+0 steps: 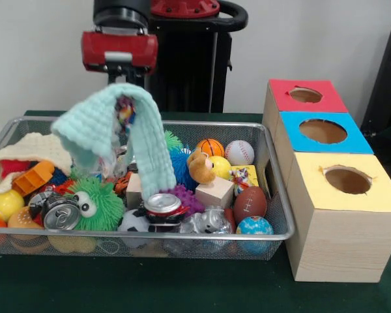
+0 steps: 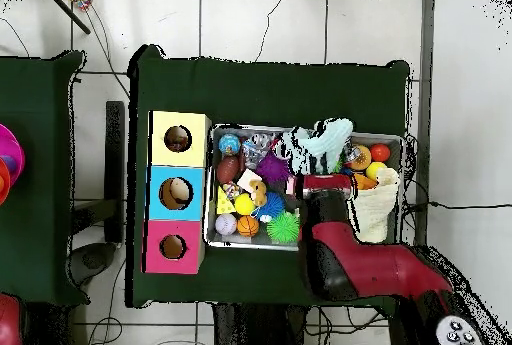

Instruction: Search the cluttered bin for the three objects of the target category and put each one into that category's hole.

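Hanging over the left half of the wire mesh bin (image 1: 274, 171), the gripper (image 1: 124, 98) is carrying a mint knitted cloth (image 1: 107, 127) draped off it like a tent, both ends trailing down toward the clutter. Probably the cloth is being lifted aside to uncover what it was hiding, since cloths are not the target. A scrap of multicoloured print (image 1: 124, 111) is showing under the peak; could be a wrapper, can't confirm. The jaws are hidden by the fabric, so whether they are pinching the cloth or it is merely snagged, I cannot tell. A printed wrapper (image 1: 243, 175) is sitting at the bin's right end by the football. The yellow-topped hole (image 1: 347, 180) is standing empty, nearest box, just beside the bin.
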Motion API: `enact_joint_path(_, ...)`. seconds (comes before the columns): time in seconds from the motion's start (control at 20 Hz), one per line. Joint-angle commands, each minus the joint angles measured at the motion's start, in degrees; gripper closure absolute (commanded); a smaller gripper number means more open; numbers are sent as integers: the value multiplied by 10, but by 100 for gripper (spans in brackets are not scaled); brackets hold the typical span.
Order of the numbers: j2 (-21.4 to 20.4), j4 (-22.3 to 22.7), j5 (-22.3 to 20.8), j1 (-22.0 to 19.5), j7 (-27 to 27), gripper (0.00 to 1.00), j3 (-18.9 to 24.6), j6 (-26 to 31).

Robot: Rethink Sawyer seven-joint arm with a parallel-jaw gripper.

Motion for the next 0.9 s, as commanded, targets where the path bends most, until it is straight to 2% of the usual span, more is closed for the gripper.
enact_joint_path(0.05,-93,112,-96,-72,157,100,119,50)
enact_joint_path(0.25,-83,129,-105,-89,141,100,105,19)
enact_joint_path(0.6,-43,127,-77,-53,89,100,38,-26)
enact_joint_path(0.85,-24,119,-51,-28,76,100,5,-29)
enact_joint_path(0.9,-23,119,-47,-25,87,0,1,-16)
